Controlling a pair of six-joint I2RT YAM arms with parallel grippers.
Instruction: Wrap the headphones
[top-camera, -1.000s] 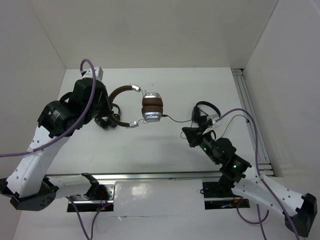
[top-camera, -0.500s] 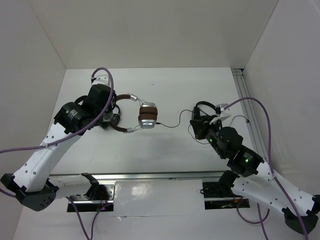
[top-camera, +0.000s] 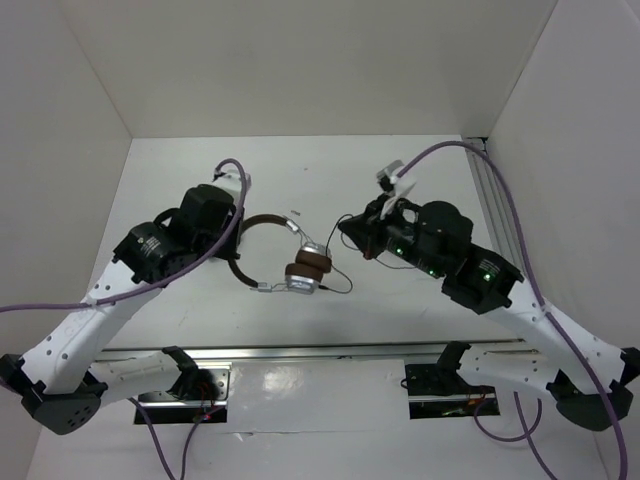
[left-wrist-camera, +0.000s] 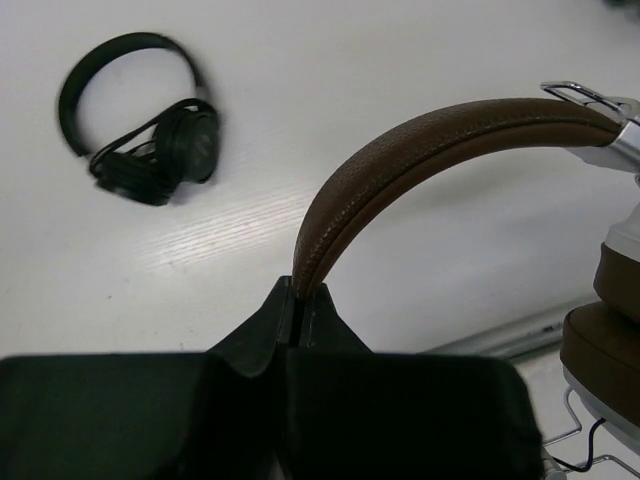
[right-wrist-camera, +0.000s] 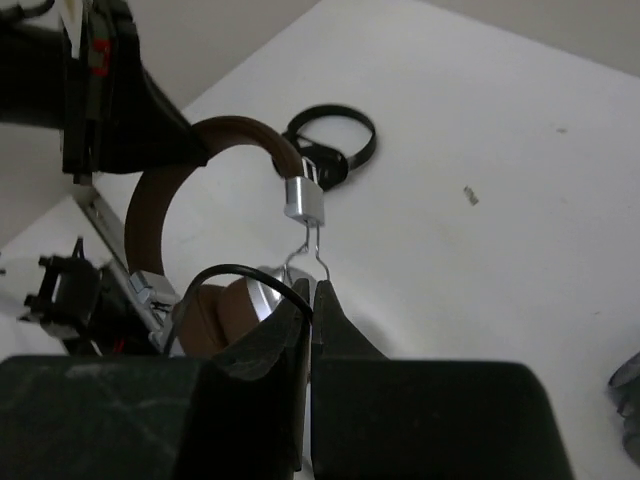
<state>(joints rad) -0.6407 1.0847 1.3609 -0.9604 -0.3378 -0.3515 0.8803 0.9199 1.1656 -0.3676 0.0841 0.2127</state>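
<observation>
The left gripper (left-wrist-camera: 297, 292) is clenched on the brown headband (left-wrist-camera: 430, 140) of the headphones (top-camera: 303, 268), its fingers pinching the band near its middle. From that grip the band arches away to the silver yokes, and the brown-padded cups (top-camera: 308, 272) hang together at the far end, apparently clear of the worktop (top-camera: 300, 170). The right gripper (right-wrist-camera: 310, 300) is closed too, nipping the thin black cable (right-wrist-camera: 235, 270), which loops up from the cups into its fingertips.

The left arm (top-camera: 100, 290) rises from its base at the near left and reaches inward, its wrist bent over the left part of the worktop. The right arm (top-camera: 520, 310) climbs from the near right, folds at the elbow and points its gripper leftward at the headphones, so the two grippers sit near each other with the cups between them.

A small all-black headset (left-wrist-camera: 150, 150) lies flat on the worktop beneath the left wrist. The worktop is white, enclosed by plain white walls (top-camera: 300, 60), with a metal rail (top-camera: 300, 352) along the near edge.
</observation>
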